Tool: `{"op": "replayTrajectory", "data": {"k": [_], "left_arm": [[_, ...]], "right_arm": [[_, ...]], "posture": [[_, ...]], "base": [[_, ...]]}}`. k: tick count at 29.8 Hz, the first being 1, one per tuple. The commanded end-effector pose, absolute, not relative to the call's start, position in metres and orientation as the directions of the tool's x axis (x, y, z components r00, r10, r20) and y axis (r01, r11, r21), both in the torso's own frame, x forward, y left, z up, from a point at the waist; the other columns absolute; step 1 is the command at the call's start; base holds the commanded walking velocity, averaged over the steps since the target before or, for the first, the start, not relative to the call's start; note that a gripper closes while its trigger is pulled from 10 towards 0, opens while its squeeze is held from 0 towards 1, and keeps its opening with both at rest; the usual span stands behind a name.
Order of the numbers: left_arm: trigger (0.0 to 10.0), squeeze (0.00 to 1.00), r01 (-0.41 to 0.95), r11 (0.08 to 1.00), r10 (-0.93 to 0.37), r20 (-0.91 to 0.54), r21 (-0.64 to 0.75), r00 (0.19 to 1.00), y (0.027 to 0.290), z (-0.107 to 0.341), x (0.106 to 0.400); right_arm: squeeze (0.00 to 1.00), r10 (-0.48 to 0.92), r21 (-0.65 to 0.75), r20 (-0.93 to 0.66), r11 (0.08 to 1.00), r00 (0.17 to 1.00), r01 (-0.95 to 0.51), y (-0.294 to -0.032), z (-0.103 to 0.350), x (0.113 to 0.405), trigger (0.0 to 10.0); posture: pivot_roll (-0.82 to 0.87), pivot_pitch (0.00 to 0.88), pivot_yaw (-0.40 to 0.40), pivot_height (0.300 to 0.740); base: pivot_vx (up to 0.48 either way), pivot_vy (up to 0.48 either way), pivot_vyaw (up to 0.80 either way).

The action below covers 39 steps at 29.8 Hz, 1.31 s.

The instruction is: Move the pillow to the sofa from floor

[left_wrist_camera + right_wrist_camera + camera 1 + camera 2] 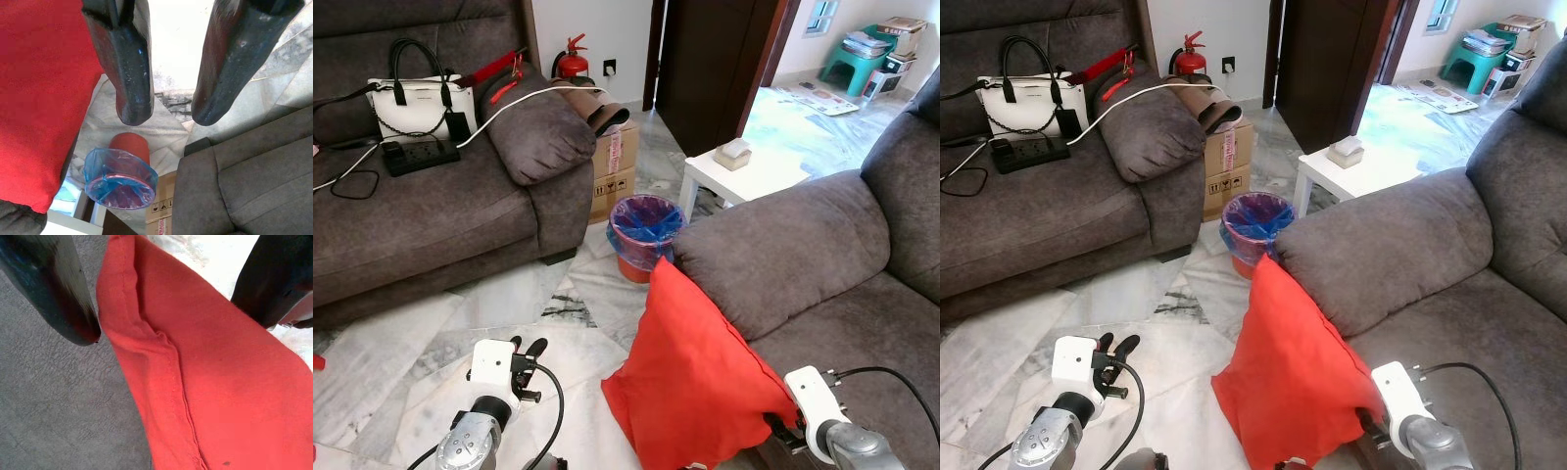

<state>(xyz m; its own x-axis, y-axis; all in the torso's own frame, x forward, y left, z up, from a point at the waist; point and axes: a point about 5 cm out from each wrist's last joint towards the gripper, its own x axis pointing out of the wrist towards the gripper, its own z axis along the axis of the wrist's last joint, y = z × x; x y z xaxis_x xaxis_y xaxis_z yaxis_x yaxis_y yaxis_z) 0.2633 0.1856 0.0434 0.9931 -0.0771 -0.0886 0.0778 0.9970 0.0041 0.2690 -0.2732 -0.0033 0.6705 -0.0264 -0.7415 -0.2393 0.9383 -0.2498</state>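
Currently propped on the floor against the grey sofa, the red pillow looks light, soft and floppy, best pinched along its seamed edge, which the right gripper straddles with fingers apart; left gripper spread, empty.

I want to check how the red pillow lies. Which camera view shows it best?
The left eye view: the whole red pillow shows, leaning against the grey sofa. The right eye view shows nearly the same. The right wrist view gives its seamed edge between open fingers; the left wrist view, one side.
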Motion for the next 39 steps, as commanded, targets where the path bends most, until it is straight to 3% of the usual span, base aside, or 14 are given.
{"op": "replayTrajectory", "data": {"k": [1, 8, 19, 33, 34, 35, 36, 39], "left_arm": [[10.0, 0.0, 0.089, 0.996, -0.088, -0.113, 0.002, 0.99, 0.185, 0.04, 0.26], [10.0, 0.0, 0.09, 0.996, -0.089, -0.118, 0.003, 0.989, 0.185, 0.04, 0.259], [10.0, 0.0, 0.095, 0.995, -0.093, -0.123, 0.01, 0.988, 0.187, 0.041, 0.256], [10.0, 0.0, 0.107, 0.994, -0.103, -0.129, 0.025, 0.986, 0.19, 0.043, 0.253], [10.0, 0.0, 0.107, 0.994, -0.103, -0.129, 0.026, 0.986, 0.19, 0.043, 0.253], [10.0, 0.0, 0.107, 0.994, -0.103, -0.129, 0.026, 0.986, 0.19, 0.043, 0.253], [10.0, 0.0, 0.107, 0.994, -0.102, -0.129, 0.027, 0.986, 0.19, 0.043, 0.253], [10.0, 0.0, 0.108, 0.994, -0.103, -0.129, 0.028, 0.986, 0.19, 0.044, 0.253]], "right_arm": [[0.0, 0.005, -0.182, -0.746, 0.96, 0.666, -0.211, -0.268, -0.006, 0.269, 10.0], [0.0, 0.089, -0.123, -0.781, 0.949, 0.618, -0.292, -0.258, -0.013, 0.263, 10.0], [0.0, 0.121, -0.091, -0.682, 0.965, 0.721, -0.248, -0.234, -0.005, 0.282, 10.0], [0.0, 0.128, -0.07, -0.66, 0.971, 0.74, -0.23, -0.215, -0.009, 0.285, 10.0], [0.0, 0.122, -0.066, -0.654, 0.974, 0.746, -0.217, -0.215, -0.008, 0.285, 8.5], [0.0, 0.116, -0.064, -0.649, 0.977, 0.752, -0.206, -0.214, -0.008, 0.286, 5.7], [0.0, 0.105, -0.061, -0.641, 0.98, 0.76, -0.187, -0.215, -0.007, 0.286, 0.0], [0.0, 0.088, -0.033, -0.621, 0.99, 0.779, -0.138, -0.215, -0.005, 0.288, 0.0]], "posture": [[0.15, 0.118, -0.024, 0.633], [0.15, 0.12, -0.024, 0.633], [0.18, 0.136, -0.013, 0.633], [0.2, 0.143, -0.001, 0.633], [0.2, 0.144, -0.001, 0.633], [0.2, 0.144, -0.001, 0.633], [0.2, 0.145, -0.001, 0.633], [0.2, 0.144, 0.0, 0.633]], "base": [[0.0, 0.0, 0.0], [0.0, 0.0, 0.0], [0.0, 0.0, 0.0], [0.0, 0.0, 0.0], [0.0, 0.0, 0.0], [0.0, 0.0, 0.0], [0.0, 0.0, 0.0], [0.0, 0.0, 0.0]]}}
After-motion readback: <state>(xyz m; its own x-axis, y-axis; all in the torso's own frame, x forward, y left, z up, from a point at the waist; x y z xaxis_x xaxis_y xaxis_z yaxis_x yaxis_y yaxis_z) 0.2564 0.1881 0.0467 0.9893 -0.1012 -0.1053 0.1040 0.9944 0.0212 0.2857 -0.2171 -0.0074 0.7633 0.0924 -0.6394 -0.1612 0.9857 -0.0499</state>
